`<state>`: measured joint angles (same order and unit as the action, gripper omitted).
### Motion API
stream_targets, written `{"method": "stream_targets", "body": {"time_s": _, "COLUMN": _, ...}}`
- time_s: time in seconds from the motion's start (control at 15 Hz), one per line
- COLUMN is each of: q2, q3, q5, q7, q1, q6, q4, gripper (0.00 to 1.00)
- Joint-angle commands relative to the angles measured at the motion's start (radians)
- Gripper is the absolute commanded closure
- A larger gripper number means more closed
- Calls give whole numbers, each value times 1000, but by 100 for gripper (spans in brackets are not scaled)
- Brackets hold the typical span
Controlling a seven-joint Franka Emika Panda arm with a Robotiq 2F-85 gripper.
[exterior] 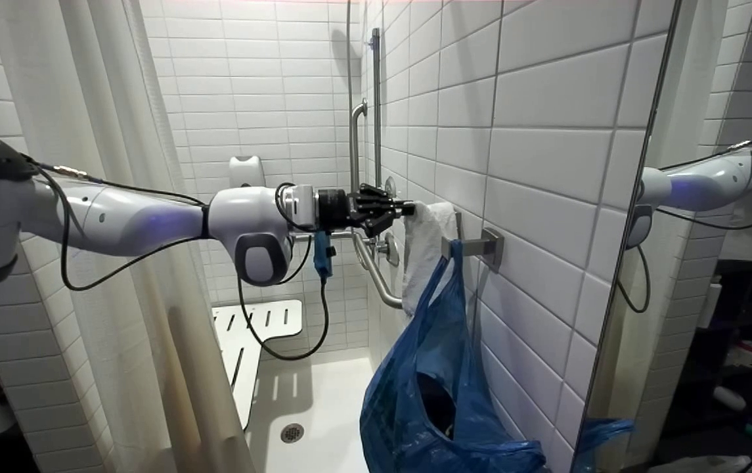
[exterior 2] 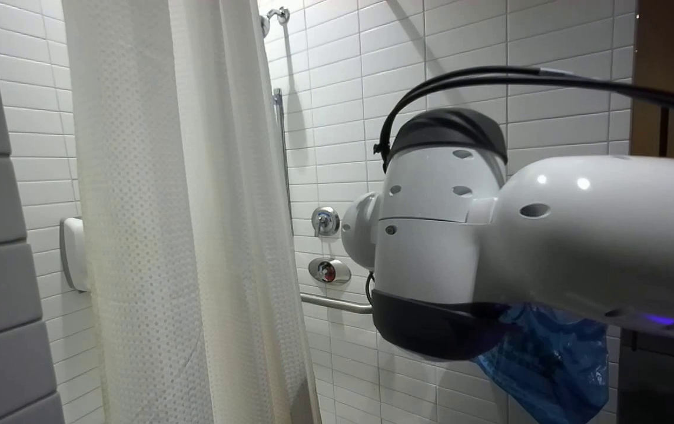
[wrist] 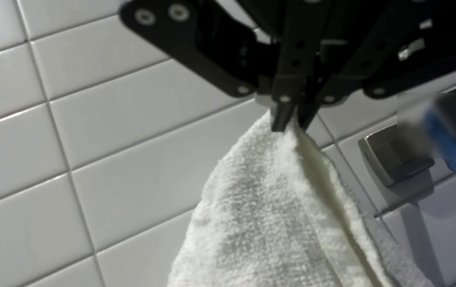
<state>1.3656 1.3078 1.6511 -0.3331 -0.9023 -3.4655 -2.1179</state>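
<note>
Between the back corner of the wall [exterior: 546, 157] and the edge of the mirror [exterior: 694, 289], here's the towel [exterior: 427, 253], top pinched in the claw [wrist: 293, 118]! Whether anything behind holds it too, I can't tell. Light, soft, floppy by the look of it, rough enough not to slip, nothing fragile; a top corner or folded edge looks the place to grab. Beside its mirror-side edge, the hook [exterior: 477, 247] bears the bag [exterior: 464, 381]; past its lower corner, the rail [exterior: 377, 281]; farther out, the seat [exterior: 247, 341].
</note>
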Motion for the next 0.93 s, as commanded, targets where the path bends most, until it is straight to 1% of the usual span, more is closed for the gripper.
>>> {"method": "stream_targets", "body": {"time_s": 0.0, "q2": -28, "q3": 45, "q5": 3, "q7": -13, "q1": -4, "q6": 1, "q4": 8, "gripper": 98}}
{"method": "stream_targets", "body": {"time_s": 0.33, "q2": -34, "q3": 101, "q5": 10, "q7": -36, "q1": -16, "q6": 4, "q4": 12, "gripper": 98}}
{"method": "stream_targets", "body": {"time_s": 0.53, "q2": -10, "q3": 154, "q5": -8, "q7": -101, "q1": -50, "q6": 34, "q4": -7, "gripper": 98}}
{"method": "stream_targets", "body": {"time_s": 0.87, "q2": -19, "q3": 239, "q5": -13, "q7": -135, "q1": -79, "q6": 74, "q4": -17, "gripper": 98}}
